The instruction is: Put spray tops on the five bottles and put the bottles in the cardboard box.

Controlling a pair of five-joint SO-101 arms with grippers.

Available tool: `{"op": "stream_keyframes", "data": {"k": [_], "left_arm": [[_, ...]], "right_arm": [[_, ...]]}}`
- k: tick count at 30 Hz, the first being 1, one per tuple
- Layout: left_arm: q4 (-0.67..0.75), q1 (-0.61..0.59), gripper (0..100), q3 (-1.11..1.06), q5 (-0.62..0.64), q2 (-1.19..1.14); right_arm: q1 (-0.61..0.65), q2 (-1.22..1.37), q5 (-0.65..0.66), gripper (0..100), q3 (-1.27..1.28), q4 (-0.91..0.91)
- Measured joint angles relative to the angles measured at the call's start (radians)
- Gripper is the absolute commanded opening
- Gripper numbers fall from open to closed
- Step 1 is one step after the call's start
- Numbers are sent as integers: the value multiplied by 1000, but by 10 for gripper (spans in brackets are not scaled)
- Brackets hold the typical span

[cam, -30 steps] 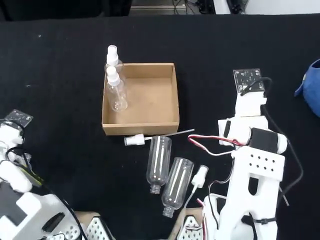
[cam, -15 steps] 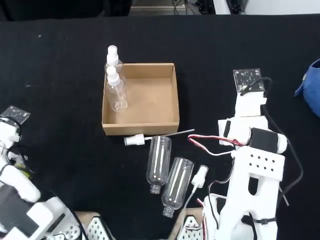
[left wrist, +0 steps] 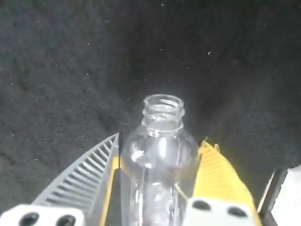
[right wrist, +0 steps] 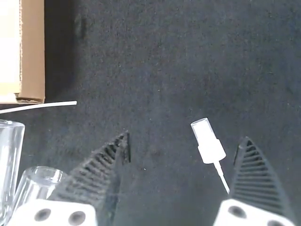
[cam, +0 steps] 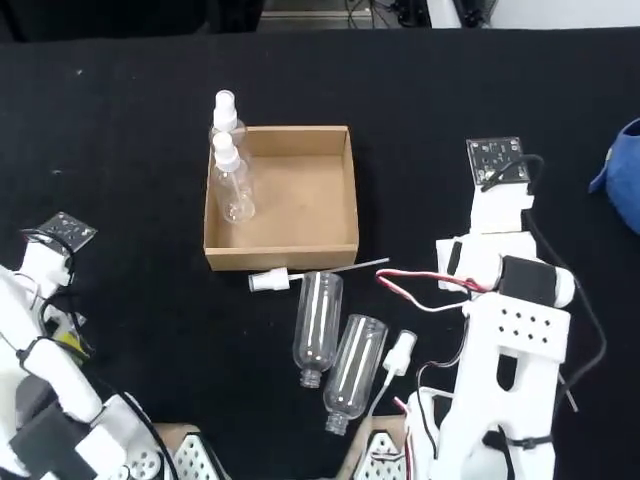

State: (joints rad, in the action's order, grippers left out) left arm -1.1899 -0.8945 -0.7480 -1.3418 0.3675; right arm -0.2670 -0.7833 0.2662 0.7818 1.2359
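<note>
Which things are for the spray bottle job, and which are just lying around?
For the job: cardboard box, two capped bottles, two open bottles lying down, open bottle in left pincer, three loose spray tops.
Lying about: blue thing at right edge.

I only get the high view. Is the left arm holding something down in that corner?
Observer: Yes. The left gripper is shut on a clear bottle.
Operator: Does it have its spray top on?
Observer: No. The bottle's neck is open, with nothing screwed onto it.
Operator: What's the right gripper doing?
Observer: The right gripper is open, and in the right wrist view a loose spray top lies right in the gap.
</note>
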Motion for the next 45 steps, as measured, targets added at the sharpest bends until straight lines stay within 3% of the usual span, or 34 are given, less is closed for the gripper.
{"op": "stream_keyframes", "data": {"k": [15, 22, 31, 40, 42, 45], "left_arm": [[5, -18, 198, 0, -63, 0], [121, -17, 198, -51, -64, 0], [140, 0, 198, -54, -61, 0], [140, 17, 198, -20, -25, -167], [146, 17, 162, 11, 0, -196], [129, 17, 14, 35, 11, -209]], "right_arm": [[0, 0, 0, 319, 0, 0], [0, 0, 0, 319, 0, 0], [0, 0, 0, 319, 0, 0], [0, 0, 0, 319, 0, 0], [0, 0, 0, 319, 0, 0], [0, 0, 0, 319, 0, 0]]}}
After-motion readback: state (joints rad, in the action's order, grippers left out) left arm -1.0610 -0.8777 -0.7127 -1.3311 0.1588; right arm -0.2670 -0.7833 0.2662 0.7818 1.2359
